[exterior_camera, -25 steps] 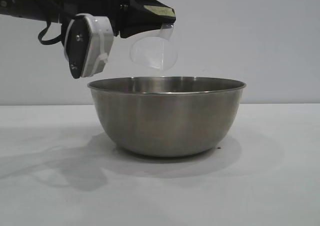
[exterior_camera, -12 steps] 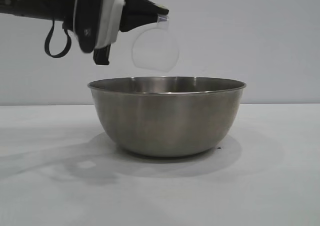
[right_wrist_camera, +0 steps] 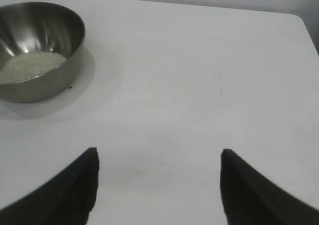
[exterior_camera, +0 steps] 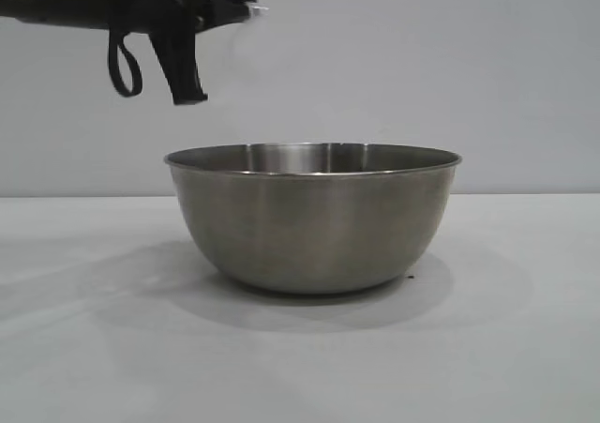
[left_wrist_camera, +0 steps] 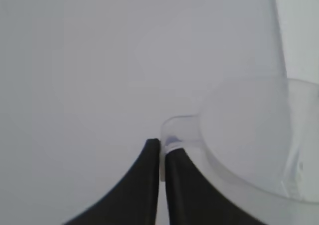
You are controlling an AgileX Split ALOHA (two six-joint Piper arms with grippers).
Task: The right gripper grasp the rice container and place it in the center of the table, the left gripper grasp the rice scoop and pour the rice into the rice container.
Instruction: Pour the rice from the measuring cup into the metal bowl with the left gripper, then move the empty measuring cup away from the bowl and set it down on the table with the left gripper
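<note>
The left pincer is seen pressed together on the thin handle tab of the rice scoop, whose clear plastic body stands just beyond the black fingertips in the left wrist view; no grains can be made out inside it. In the exterior view this pincer is held high at the upper left, above and to the left of the rice container's rim, and little of the scoop shows there beyond a pale edge at the tips. The container stands upright on the table, roughly in its middle, and a pale heap of rice is seen lying in its bottom in the right wrist view. The right pincer is held above bare table well apart from the container, its fingers spread and holding nothing (it appears to be idle). The placing of the container is judged done, and so is the pour, since rice lies in the bowl and the scoop looks empty. What is left, if anything, is judged to be the setting down of the scoop on the table clear of the container, for which a lowering off to the side and then a release of the handle would be called for.
</note>
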